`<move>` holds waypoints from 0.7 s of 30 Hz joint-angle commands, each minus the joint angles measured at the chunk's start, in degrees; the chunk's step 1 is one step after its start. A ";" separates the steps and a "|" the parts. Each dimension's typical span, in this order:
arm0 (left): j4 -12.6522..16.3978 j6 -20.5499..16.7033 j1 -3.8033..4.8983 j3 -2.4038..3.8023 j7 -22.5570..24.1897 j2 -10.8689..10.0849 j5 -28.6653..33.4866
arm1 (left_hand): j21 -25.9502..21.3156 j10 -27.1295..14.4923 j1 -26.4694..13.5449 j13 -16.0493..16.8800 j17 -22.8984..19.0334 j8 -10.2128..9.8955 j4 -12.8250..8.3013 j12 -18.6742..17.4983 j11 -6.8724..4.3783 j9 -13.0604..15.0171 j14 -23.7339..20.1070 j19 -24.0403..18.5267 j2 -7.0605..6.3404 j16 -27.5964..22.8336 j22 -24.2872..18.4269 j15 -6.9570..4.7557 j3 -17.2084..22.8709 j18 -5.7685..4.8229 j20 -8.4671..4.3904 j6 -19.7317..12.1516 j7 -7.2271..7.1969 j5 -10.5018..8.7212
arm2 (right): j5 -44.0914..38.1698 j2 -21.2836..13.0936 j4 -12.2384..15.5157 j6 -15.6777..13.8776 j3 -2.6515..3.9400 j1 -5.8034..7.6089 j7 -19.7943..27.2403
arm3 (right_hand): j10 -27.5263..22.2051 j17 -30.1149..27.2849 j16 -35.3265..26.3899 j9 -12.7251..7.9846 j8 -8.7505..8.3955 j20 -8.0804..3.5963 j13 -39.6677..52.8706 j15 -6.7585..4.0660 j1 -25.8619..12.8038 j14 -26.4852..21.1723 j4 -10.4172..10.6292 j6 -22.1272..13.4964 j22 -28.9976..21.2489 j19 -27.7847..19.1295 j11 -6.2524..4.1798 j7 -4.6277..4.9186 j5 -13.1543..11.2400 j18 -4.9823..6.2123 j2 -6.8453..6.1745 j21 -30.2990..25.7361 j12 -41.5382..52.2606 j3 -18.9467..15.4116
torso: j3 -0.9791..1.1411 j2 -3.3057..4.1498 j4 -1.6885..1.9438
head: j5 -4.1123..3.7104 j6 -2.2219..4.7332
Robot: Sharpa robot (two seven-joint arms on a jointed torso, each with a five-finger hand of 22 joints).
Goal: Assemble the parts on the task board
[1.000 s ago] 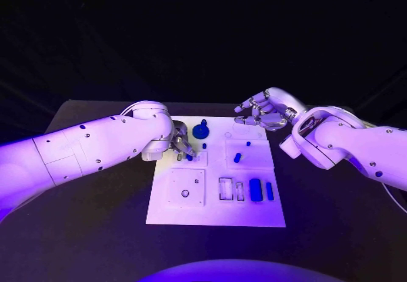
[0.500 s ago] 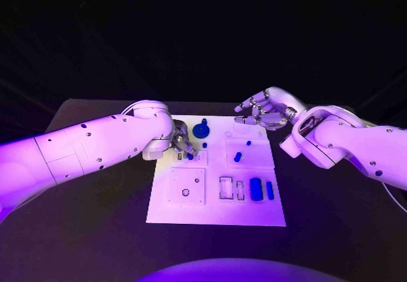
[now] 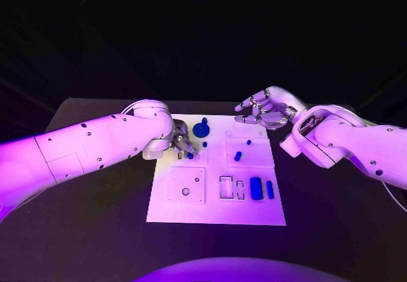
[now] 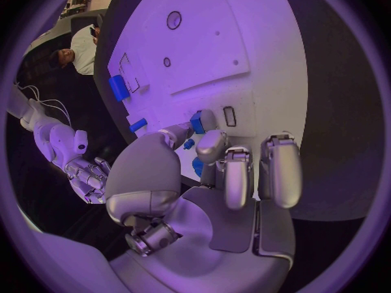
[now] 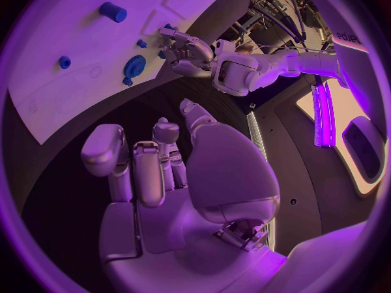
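White rectangular task board [image 3: 216,194] lies on the black table [image 3: 93,211], blue parts on it. Left hand [image 3: 182,145] sits at the board's left edge, fingertips [image 4: 201,120] down on a small blue peg [image 4: 197,123]; pinch shows in left wrist view, head view shows it too. Right hand [image 3: 264,111] hovers beyond the board's far edge, fingers [image 5: 139,169] loosely curled, holding nothing. Round blue gear-like part [image 3: 201,130] lies just beyond the left fingers. Blue rectangular blocks [image 3: 256,189] lie well nearer the robot.

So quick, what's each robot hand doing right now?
Left robot hand: pinching a small blue part over the task board.
Right robot hand: holding nothing, fingers apart, above the board's far edge.
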 commanded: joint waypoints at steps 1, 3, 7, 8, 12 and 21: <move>0.03 1.35 -0.21 -0.11 0.44 0.10 0.40 | 0.39 0.47 -0.97 0.12 15.09 -0.45 0.09 0.18 -0.15 -0.17 6.03 2.17 0.10 0.14 6.91 -0.48 -0.78 -0.96 -0.46 0.57 -0.15 -0.18 | -0.05 0.03 0.06 0.63 0.00 -0.05 0.34 | -0.32 1.65 -0.41 -0.09 0.34 -0.06 -0.09 0.04 -0.07 2.93 0.15 0.23 -0.07 -0.24 -0.17 -0.06 -0.18 0.93 0.36 -0.32 -0.37 -0.44 | 0.01 -0.01 0.01 | 0.00 0.09; -0.04 1.28 -0.21 -0.11 0.43 0.11 0.40 | 0.39 0.61 -1.56 0.16 15.09 -0.56 0.54 0.20 -0.16 -0.29 6.03 2.18 0.16 0.14 6.95 -0.49 -1.67 -0.96 -0.48 0.84 -0.16 -0.23 | -0.03 0.02 0.07 0.61 0.00 -0.05 0.36 | -0.32 1.65 -0.41 -0.09 0.34 -0.06 -0.09 0.04 -0.07 2.93 0.15 0.23 -0.07 -0.24 -0.17 -0.06 -0.19 0.93 0.36 -0.33 -0.37 -0.44 | 0.01 0.00 0.02 | -0.04 0.08; -0.13 1.06 -0.20 -0.10 0.42 0.09 0.40 | 0.26 0.68 -1.90 0.11 15.09 -0.67 0.85 0.14 -0.17 -0.39 6.03 2.13 0.28 0.14 6.84 -0.50 -2.39 -0.93 -0.50 1.01 -0.18 -0.24 | -0.16 -0.02 0.07 0.53 0.00 -0.05 0.45 | -0.44 1.38 -0.60 -0.11 0.32 -0.06 -0.27 0.05 -0.18 2.87 0.26 0.18 -0.35 -0.34 -0.15 -0.05 -0.31 0.98 0.35 -0.49 -0.54 -0.58 | 0.00 0.01 -0.01 | 0.03 0.09; -0.13 1.01 -0.20 -0.10 0.42 0.07 0.40 | 0.25 0.68 -1.99 0.08 15.09 -0.70 0.93 0.11 -0.17 -0.41 6.03 2.13 0.29 0.14 6.84 -0.50 -2.58 -0.93 -0.50 1.05 -0.17 -0.25 | -0.17 -0.02 0.07 0.52 -0.01 -0.05 0.46 | -0.44 1.38 -0.60 -0.11 0.32 -0.06 -0.27 0.05 -0.18 2.87 0.26 0.18 -0.35 -0.34 -0.15 -0.05 -0.31 0.98 0.35 -0.49 -0.54 -0.58 | -0.01 0.02 0.00 | 0.02 0.08; -0.12 0.68 -0.20 -0.05 0.43 0.01 0.39 | 0.19 0.77 -2.78 -0.02 15.09 -0.89 1.65 -0.02 -0.17 -0.57 6.03 2.12 0.20 0.14 6.85 -0.50 -4.46 -0.92 -0.51 1.32 -0.16 -0.32 | -0.13 -0.04 0.05 0.48 -0.01 -0.05 0.52 | -0.55 1.25 -0.71 -0.13 0.29 -0.05 -0.42 0.06 -0.26 2.83 0.34 0.12 -0.68 -0.48 -0.14 -0.04 -0.37 1.03 0.35 -0.68 -0.69 -0.68 | 0.01 -0.02 0.01 | -0.03 0.08; 0.32 -0.67 -0.20 0.19 0.51 -0.51 0.38 | 0.17 0.99 -4.29 -0.07 15.09 -1.36 4.55 -0.19 -0.26 -0.83 6.03 2.22 0.21 0.14 7.09 -0.60 -12.19 -0.95 -0.62 1.80 -0.30 -0.62 | 0.23 -0.05 -0.02 0.59 -0.01 -0.05 0.59 | -0.86 0.75 -1.08 -0.15 0.27 -0.04 -0.84 0.08 -0.38 2.71 0.47 0.04 -1.27 -0.73 -0.12 -0.03 -0.47 1.13 0.35 -1.02 -1.12 -0.86 | -0.02 -0.02 0.02 | 0.00 0.14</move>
